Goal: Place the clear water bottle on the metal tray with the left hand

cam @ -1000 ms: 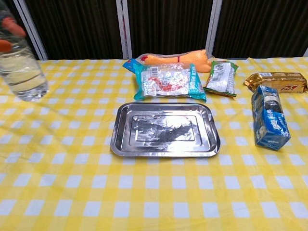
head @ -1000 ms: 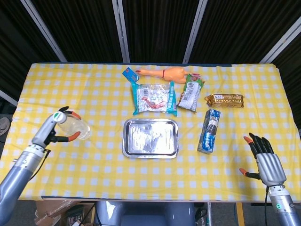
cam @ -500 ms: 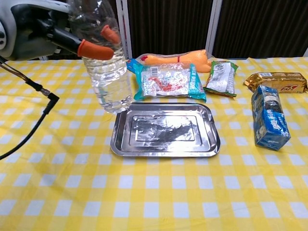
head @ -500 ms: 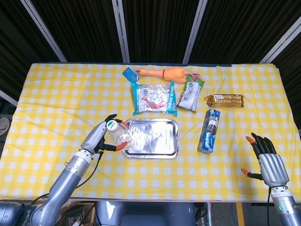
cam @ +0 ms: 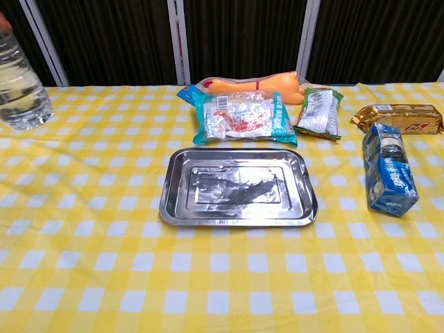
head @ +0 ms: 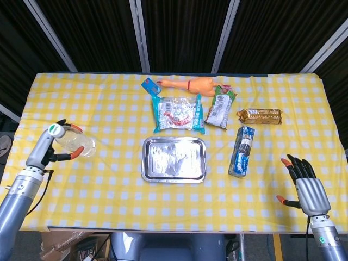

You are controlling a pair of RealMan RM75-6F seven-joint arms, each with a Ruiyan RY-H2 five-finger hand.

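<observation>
1. Clear water bottle (head: 73,143) gripped in left hand (head: 51,147), fingers wrapped around it, at table's left edge.
2. Metal tray (head: 174,159) bare, well apart from bottle.
3. Carry and placement outstanding.
4. Right hand (head: 304,185) idle, fingers spread.

Table (head: 109,179) under yellow-checked cloth. Tray (head: 174,159) at centre, bare. Behind it, foil snack pack (head: 178,113), rubber chicken (head: 197,85) at far edge, green packet (head: 220,108). Right of tray: blue packet (head: 242,151), gold bar (head: 260,115) beyond it.
</observation>
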